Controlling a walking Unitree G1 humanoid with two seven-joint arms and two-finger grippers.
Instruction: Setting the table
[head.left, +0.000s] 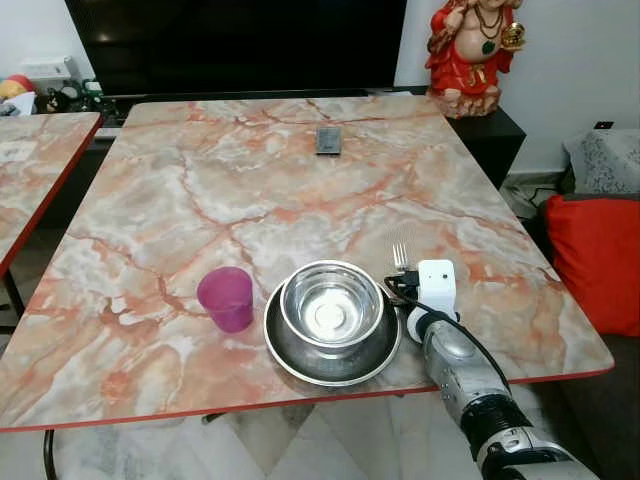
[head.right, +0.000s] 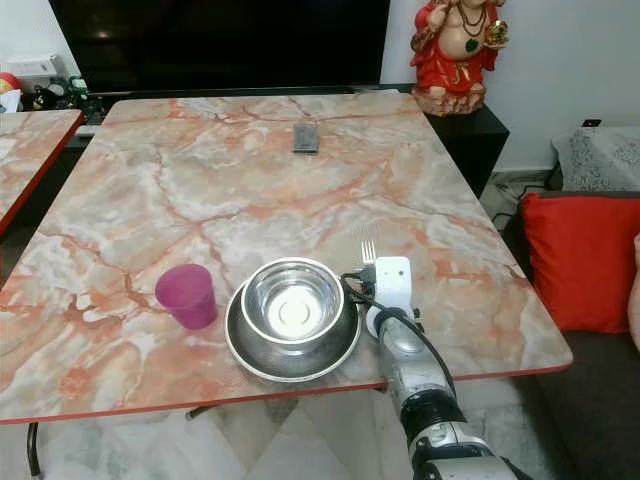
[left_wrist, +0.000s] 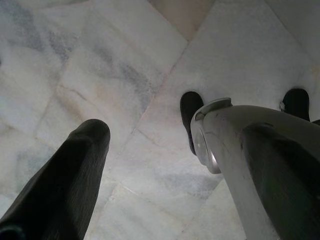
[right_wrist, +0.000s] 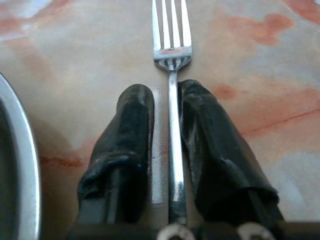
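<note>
A: While the right gripper (right_wrist: 167, 150) is sitting low at the table's (head.left: 200, 190) near edge, lower right of centre in the head view, what is it carrying?

B: Item: fork (right_wrist: 172, 75). Handle is lying between the two fingers (right_wrist: 122, 145), tines pointing straight out past the tips toward the far edge. A thin gap is showing on one side, so the fingers are flanking the handle, not clearly squeezing it.

A: Neighbours?

B: Steel bowl (head.left: 331, 305) nesting in a steel plate (head.left: 290, 350), just beside the fork; pink cup (head.left: 226, 297) further left. The left gripper (left_wrist: 150, 165) is hanging over floor tiles, fingers spread.

A: Any writing?

B: None that I am reading anywhere.
</note>
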